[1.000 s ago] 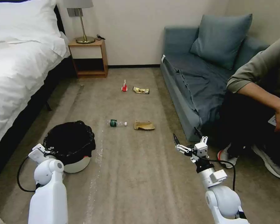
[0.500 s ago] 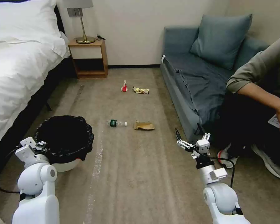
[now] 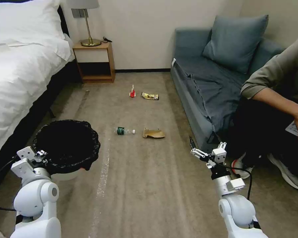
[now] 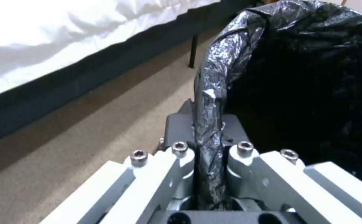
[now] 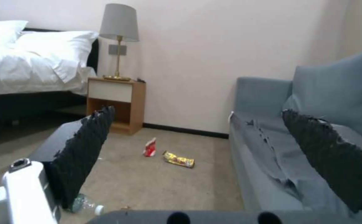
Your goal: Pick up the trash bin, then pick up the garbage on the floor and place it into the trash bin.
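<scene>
gripping the rim of the small round white plastic trash bin with its glossy black liner, the left gripper holds it beside the bed. keep it level. the right gripper hangs open and empty over carpet, the 4 litter pieces lying ahead.

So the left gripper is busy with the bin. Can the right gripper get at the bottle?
Probably yes. The right gripper hangs open above bare carpet, and nothing stands between it and the bottle, though the bottle lies ahead and toward the robot's left.
</scene>
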Motion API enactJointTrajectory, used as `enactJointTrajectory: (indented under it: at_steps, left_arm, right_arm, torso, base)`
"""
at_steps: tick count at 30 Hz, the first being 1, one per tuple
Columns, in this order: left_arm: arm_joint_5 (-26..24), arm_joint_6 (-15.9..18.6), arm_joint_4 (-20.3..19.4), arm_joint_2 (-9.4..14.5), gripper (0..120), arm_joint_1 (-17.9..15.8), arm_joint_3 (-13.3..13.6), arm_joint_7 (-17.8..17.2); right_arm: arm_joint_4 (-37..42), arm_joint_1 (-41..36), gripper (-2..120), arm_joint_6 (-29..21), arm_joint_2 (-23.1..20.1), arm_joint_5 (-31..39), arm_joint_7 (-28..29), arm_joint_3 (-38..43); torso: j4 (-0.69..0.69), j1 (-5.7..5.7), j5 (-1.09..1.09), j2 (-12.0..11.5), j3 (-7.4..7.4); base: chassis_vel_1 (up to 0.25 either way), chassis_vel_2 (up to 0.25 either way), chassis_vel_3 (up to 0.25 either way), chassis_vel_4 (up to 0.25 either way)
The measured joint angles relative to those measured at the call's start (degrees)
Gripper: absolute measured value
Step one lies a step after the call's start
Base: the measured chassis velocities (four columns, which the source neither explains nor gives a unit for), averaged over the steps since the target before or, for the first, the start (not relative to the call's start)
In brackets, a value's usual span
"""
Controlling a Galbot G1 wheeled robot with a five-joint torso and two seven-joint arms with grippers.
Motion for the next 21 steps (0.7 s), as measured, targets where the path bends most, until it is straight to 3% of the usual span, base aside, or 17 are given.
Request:
enactJointTrajectory:
  at_steps: [21]
  left_arm:
    - [0.6, -0.1, 0.2, -0.4, 4, -0.4, 0.4, 0.3]
  right_arm:
    - [-0.6, -0.6, 100, 0.6, 0.1, 0.2, -1.3, 1.0]
  torso:
    - [0.00, 0.00, 0.00, 0.0, 0.00]
  base:
    - [-0.015, 0.013, 0.012, -0.013]
